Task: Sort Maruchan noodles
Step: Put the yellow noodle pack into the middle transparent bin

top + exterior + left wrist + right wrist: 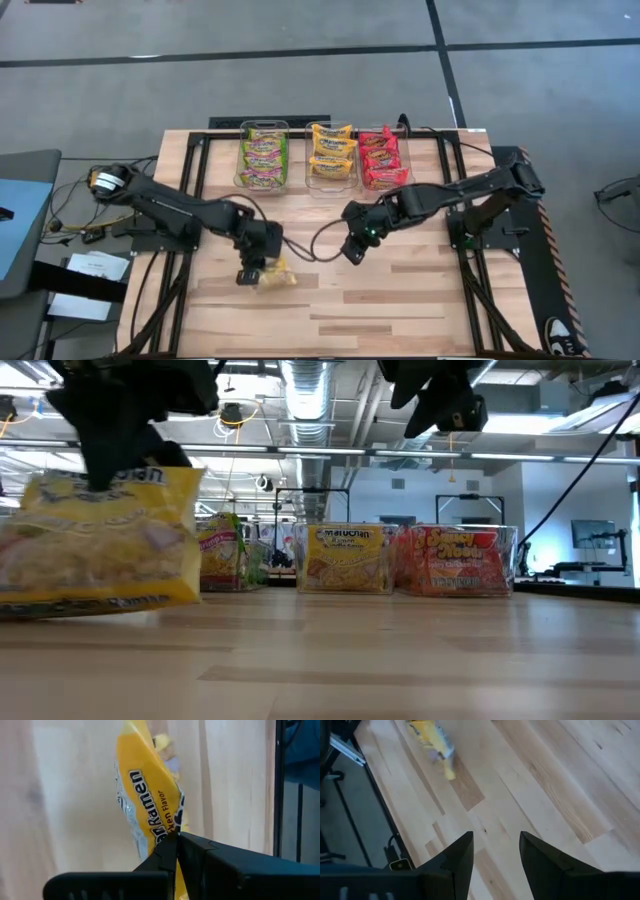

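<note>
The left gripper (252, 276) is pinching a yellow ramen packet (275, 277) by one edge, fingers pressed tight together on the wrapper, low over the wooden table (400, 300) toward its front left. In the left wrist view the glossy yellow plastic is crumpling at the pinch, black lettering reading "Ramen" running along it. From the low view the packet is hanging at a slight tilt, and it is hard to say whether its bottom edge is touching the wood. The right gripper (352, 250) is hovering near the table's middle, fingers spread with nothing between them. At the back edge three clear bins are standing side by side, holding green packets (263, 153), yellow packets (331, 152) and red packets (379, 156).
</note>
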### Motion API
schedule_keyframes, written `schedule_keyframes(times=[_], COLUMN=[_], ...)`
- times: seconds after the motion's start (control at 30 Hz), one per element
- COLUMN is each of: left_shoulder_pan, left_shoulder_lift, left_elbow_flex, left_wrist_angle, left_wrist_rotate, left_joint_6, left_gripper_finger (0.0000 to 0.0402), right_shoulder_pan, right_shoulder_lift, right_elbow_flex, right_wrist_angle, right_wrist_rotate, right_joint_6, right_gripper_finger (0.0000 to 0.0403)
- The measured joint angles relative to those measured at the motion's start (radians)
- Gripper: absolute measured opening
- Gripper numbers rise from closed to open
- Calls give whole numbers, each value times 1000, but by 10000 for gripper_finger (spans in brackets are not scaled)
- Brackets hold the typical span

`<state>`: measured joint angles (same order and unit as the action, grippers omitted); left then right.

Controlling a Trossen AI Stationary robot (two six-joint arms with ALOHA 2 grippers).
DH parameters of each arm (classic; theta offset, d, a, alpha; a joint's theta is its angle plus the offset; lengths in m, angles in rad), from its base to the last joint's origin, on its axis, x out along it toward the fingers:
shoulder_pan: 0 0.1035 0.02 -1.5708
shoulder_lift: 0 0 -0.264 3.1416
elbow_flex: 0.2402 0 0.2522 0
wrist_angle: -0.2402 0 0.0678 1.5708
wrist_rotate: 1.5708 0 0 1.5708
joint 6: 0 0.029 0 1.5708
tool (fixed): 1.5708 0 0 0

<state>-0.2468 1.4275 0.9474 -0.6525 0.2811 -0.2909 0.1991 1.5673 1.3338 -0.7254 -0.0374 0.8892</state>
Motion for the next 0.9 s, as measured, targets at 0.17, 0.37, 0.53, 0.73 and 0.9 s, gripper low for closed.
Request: schedule_keyframes(times=[0.17,0.37,0.53,0.73,0.9], left_shoulder_pan=[58,74,67,63,57], left_shoulder_lift=[-15,-15,-15,-15,-15], left_elbow_flex=[0,1,1,1,2], left_wrist_angle=[19,53,51,69,64], left_wrist_rotate=[3,8,10,8,-1], left_joint_6=[52,70,69,66,68], left_gripper_finger=[0,0,0,0,0], right_shoulder_pan=[-45,-56,-34,-8,-10], right_shoulder_lift=[0,28,97,218,291], right_elbow_flex=[0,1,0,-1,1], right_wrist_angle=[7,100,231,426,572], right_wrist_rotate=[-74,-74,-73,-70,-68], right_joint_6=[-63,-210,-292,-317,-292], right_gripper_finger=[182,182,182,182,182])
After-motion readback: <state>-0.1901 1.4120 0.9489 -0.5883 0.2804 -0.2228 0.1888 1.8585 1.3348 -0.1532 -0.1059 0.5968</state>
